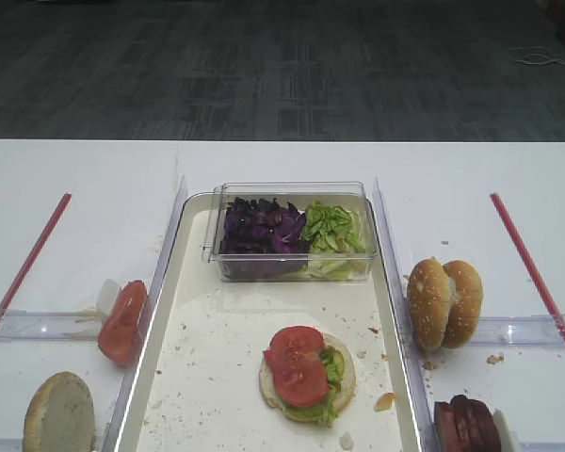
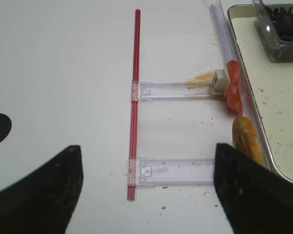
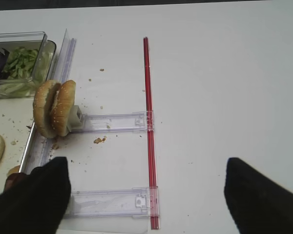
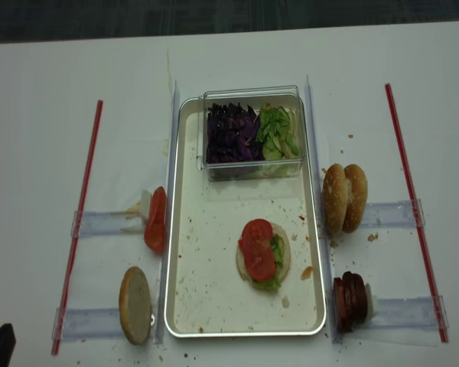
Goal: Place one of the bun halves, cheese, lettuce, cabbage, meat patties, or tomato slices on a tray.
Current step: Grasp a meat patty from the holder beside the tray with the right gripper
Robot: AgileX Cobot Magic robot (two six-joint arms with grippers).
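Note:
On the cream tray [image 1: 169, 311] lies a bun base [image 1: 306, 381] topped with lettuce and two tomato slices [image 1: 297, 363]. Right of the tray two bun halves [image 1: 444, 303] stand on edge, with meat patties [image 1: 466, 426] in front of them. Left of it are more tomato slices [image 1: 122, 320] and another bun half [image 1: 58, 414]. Cabbage [image 1: 259, 228] and lettuce [image 1: 334, 231] fill a clear box. Cheese is out of view. My right gripper [image 3: 146, 195] hangs open and empty, right of the bun halves [image 3: 53, 108]. My left gripper [image 2: 147, 192] is open and empty, left of the bun half [image 2: 246, 139].
Clear plastic holders [image 4: 394, 214] and red strips [image 4: 413, 199] lie on the white table on both sides of the tray. Crumbs are scattered over the tray and table. The clear box [image 1: 292, 268] takes up the tray's far end.

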